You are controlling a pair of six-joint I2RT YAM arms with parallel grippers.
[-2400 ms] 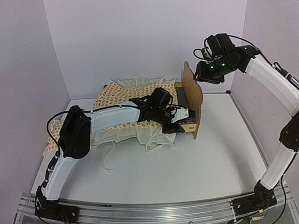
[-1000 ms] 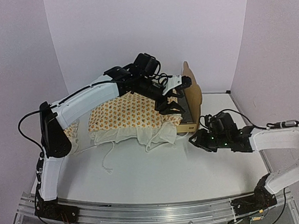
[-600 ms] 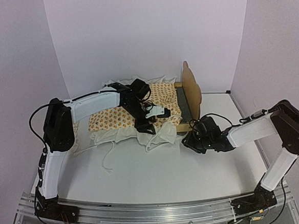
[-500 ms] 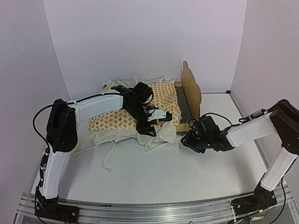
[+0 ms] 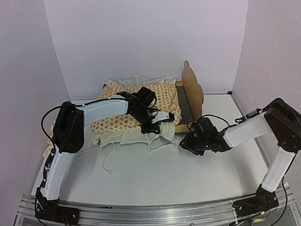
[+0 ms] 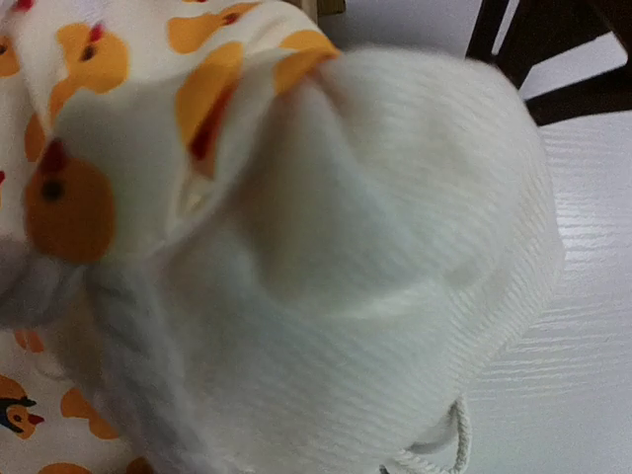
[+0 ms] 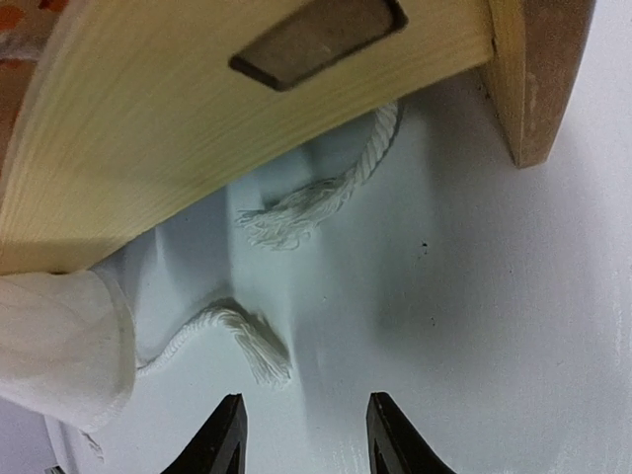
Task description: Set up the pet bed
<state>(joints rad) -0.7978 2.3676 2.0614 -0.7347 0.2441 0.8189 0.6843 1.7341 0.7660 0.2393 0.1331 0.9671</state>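
The pet bed frame (image 5: 192, 88) stands upright at the back of the table, with its scalloped headboard to the right. Cream orange-print bedding (image 5: 132, 105) lies spread to its left. My left gripper (image 5: 160, 121) sits on the bedding's front ruffle beside the frame. In the left wrist view bunched bedding (image 6: 296, 247) fills the frame and hides the fingers, and it looks pinched. My right gripper (image 5: 185, 142) lies low on the table at the frame's near corner. It stands open (image 7: 306, 439) and empty below the wooden rail (image 7: 247, 109).
White cords with frayed ends (image 7: 257, 351) lie on the table just ahead of my right fingers, and another cord (image 7: 326, 202) lies under the rail. More cord (image 5: 110, 158) trails from the bedding's front edge. Walls close in on three sides, with a metal rail (image 5: 147, 212) along the near edge.
My left gripper came down off the top of the bedding to its front ruffle and closed there. My right gripper came well down and slightly left, toward the frame's corner.
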